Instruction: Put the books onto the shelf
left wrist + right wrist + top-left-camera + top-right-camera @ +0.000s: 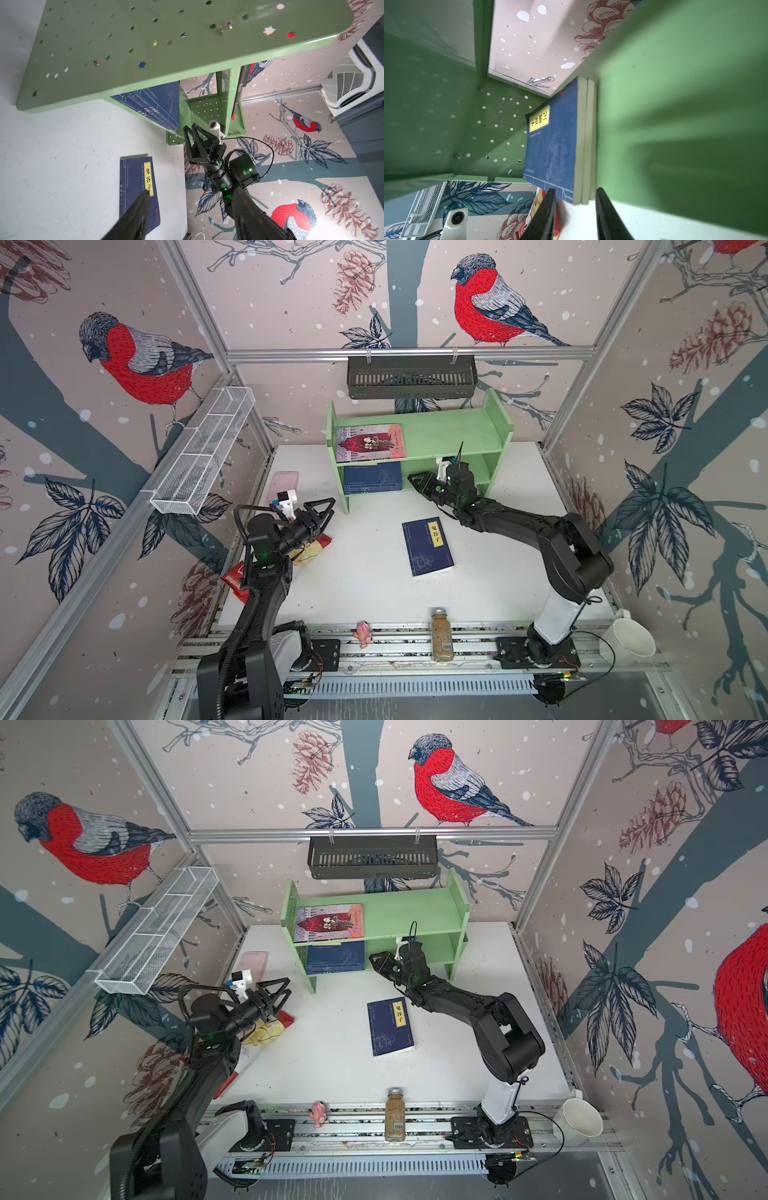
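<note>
- The right gripper (576, 191) is being held released, jaws parted, at the edge of the navy stack (552, 145), whose page edges are being shown by the right wrist view only.
- The shelf (449, 433) is being occupied: pink-red book (370, 443) on top, navy stack below.
- One navy book (428, 547) is lying on the table (365, 593).
- The left gripper (326, 515) is being held spread, empty.

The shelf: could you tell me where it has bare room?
Light green wooden shelf: upper tier bare right of the pink-red illustrated book; lower tier bare right of the stacked navy books, near the right gripper. Both left ends are crowded.
</note>
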You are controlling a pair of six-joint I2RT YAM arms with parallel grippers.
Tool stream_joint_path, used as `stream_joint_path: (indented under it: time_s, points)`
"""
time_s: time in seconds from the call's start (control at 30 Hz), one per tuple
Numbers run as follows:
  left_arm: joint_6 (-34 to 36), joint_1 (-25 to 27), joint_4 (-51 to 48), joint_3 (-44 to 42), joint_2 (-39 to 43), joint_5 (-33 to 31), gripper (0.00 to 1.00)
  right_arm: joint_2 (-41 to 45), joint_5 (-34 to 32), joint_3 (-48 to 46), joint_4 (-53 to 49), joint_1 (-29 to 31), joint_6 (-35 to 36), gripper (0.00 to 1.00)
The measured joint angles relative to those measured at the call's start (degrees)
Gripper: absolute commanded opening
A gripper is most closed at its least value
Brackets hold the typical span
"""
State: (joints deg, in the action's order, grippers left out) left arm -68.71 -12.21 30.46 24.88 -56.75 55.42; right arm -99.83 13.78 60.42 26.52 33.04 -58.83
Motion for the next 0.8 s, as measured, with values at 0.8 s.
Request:
stream_joint_path:
  time_s: [0.8]
  points:
    - [21.42,10.38,-22.16,4.50,-1.73,0.92,0.81,27.12,-0.72,-17.64,-25.55,1.51,7.50,0.54]
